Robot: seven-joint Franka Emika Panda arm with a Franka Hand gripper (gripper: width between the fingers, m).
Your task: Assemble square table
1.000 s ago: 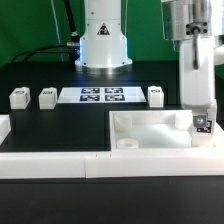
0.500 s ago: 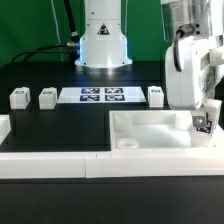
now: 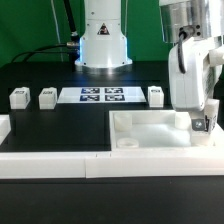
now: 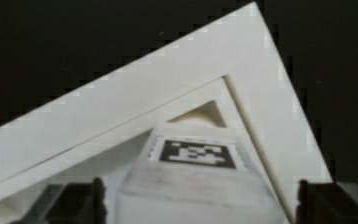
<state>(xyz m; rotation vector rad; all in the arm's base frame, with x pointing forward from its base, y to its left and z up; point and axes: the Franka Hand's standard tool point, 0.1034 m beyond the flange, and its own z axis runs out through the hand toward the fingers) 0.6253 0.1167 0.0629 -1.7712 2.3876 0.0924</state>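
Observation:
The square table panel [image 3: 150,128] lies at the front right of the exterior view, sockets up. My gripper [image 3: 200,118] hangs over its near right corner, straddling a tagged leg peg [image 3: 200,126] that stands at that corner. In the wrist view the peg [image 4: 197,165] with its tag sits between my fingers [image 4: 78,200], which stand wide apart with a thin gap on each side; my gripper [image 4: 202,200] looks open. The panel's corner [image 4: 194,70] shows beyond it. Three more leg pegs [image 3: 18,98], [image 3: 46,97], [image 3: 156,95] stand in a row at the back.
The marker board [image 3: 100,96] lies between the pegs at the back. The robot base [image 3: 103,45] stands behind it. Long white bars [image 3: 50,165] edge the front and the left [image 3: 4,126] of the black surface.
My arm's upper part has shifted toward the exterior view's left and turned over the corner. The peg at the corner has barely moved.

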